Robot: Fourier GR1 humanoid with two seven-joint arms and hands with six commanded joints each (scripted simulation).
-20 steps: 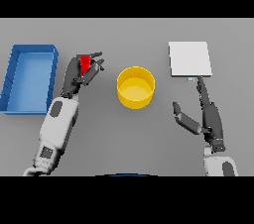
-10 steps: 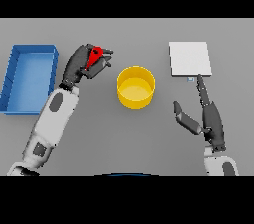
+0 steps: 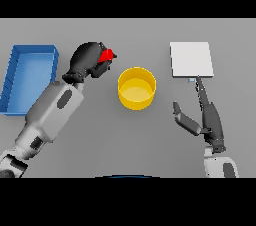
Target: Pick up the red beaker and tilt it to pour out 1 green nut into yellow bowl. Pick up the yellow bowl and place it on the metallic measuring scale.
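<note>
My left hand point(image 3: 87, 59) is curled round the red beaker point(image 3: 105, 55), holding it above the table just left of the yellow bowl point(image 3: 136, 88). Only a small part of the beaker shows past the fingers, tipped toward the bowl. I cannot see the green nut. The bowl stands upright in the middle of the table. The metallic measuring scale point(image 3: 191, 59) lies flat at the far right. My right hand point(image 3: 207, 120) rests open on the table below the scale, its fingers straight and reaching up to the scale's near edge.
A blue tray point(image 3: 30, 77) sits at the left edge, beside my left forearm point(image 3: 52, 115).
My left hand has lifted the red beaker and carried it up and right, closer to the yellow bowl. The right hand has not moved.
</note>
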